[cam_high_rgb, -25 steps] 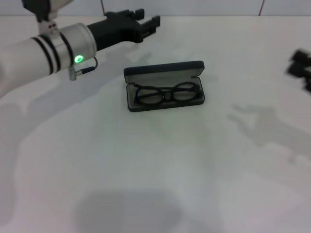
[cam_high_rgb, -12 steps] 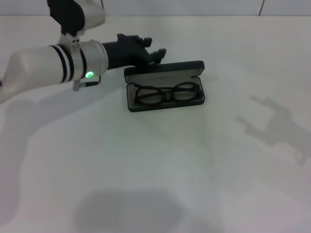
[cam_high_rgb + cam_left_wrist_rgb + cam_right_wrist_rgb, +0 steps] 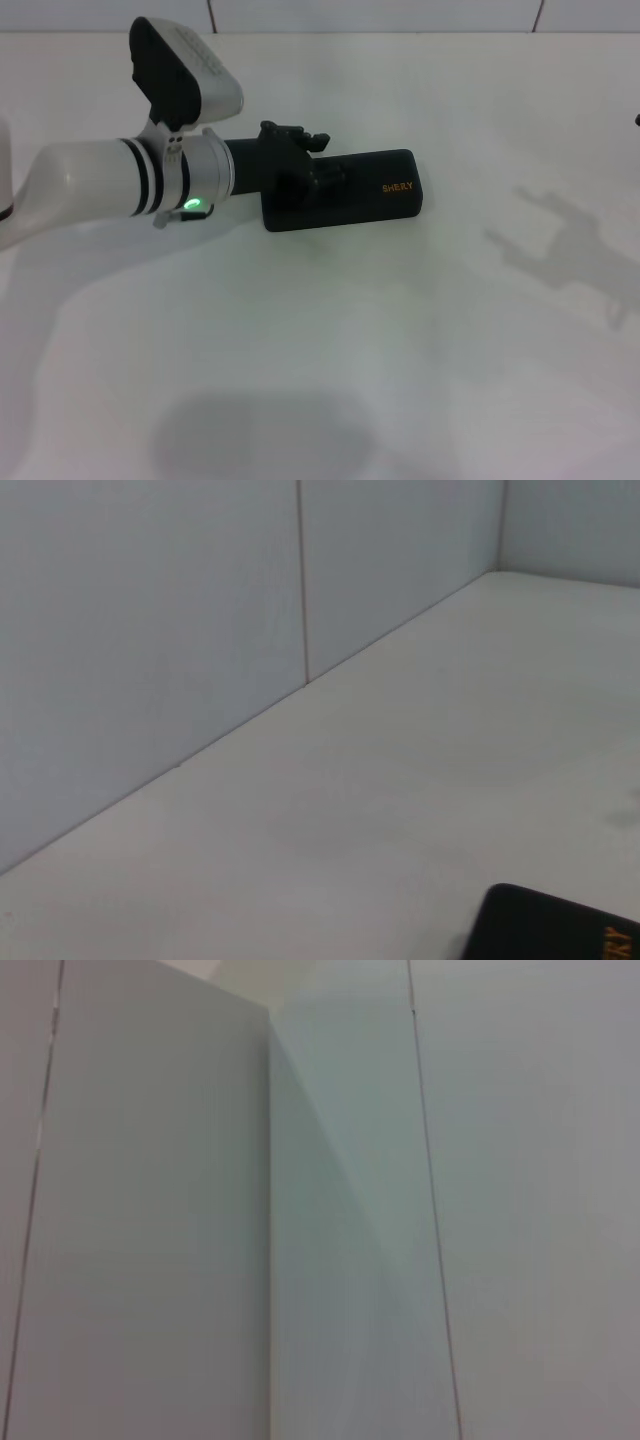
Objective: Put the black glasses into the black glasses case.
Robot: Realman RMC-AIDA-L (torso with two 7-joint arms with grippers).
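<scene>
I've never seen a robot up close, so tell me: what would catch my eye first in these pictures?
Probably the big white left arm reaching in from the left of the head view, its black left gripper resting on the left end of the black glasses case. The case lies shut in the middle of the white table, small orange lettering on its lid. The right arm is barely in view at the far right edge.
</scene>
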